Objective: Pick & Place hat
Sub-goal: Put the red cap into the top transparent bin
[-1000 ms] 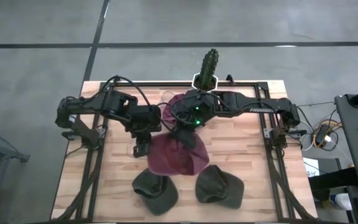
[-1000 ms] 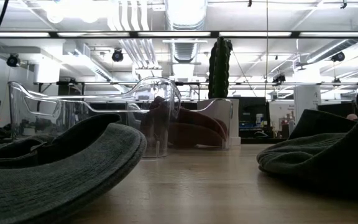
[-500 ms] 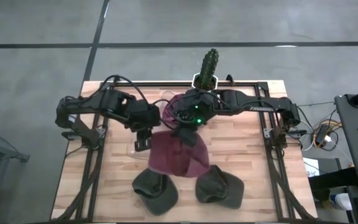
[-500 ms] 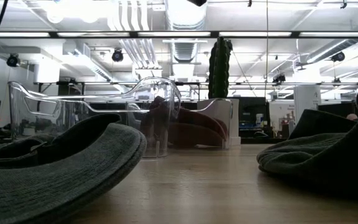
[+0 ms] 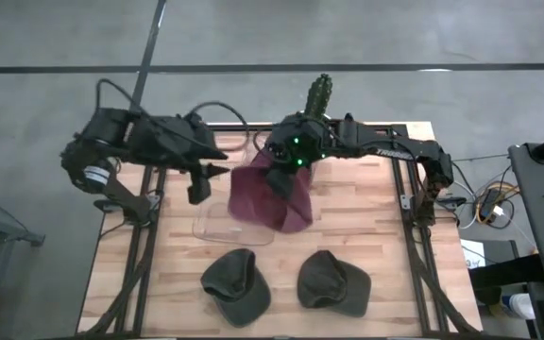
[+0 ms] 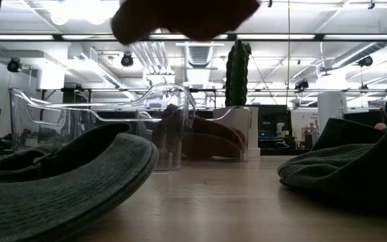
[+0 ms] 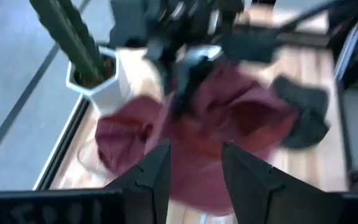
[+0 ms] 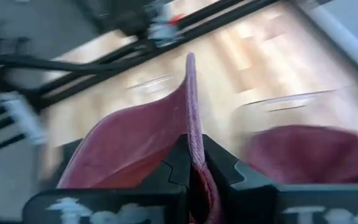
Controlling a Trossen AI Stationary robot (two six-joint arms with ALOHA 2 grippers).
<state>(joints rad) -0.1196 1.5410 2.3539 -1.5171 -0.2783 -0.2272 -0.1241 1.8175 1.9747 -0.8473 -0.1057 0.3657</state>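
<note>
The soft maroon cloth hat (image 5: 270, 195) looks matt, as do two dark olive cloth caps (image 5: 237, 286). The pale wooden plank desk (image 5: 366, 227) is smooth; the clear plastic bin (image 6: 79, 121) is glossy.

A maroon hat (image 5: 272, 194) hangs limp in the air above the tabletop's (image 5: 366, 231) middle. Two dark green hats (image 5: 237, 286) (image 5: 333, 282) lie flat near the front edge.
</note>
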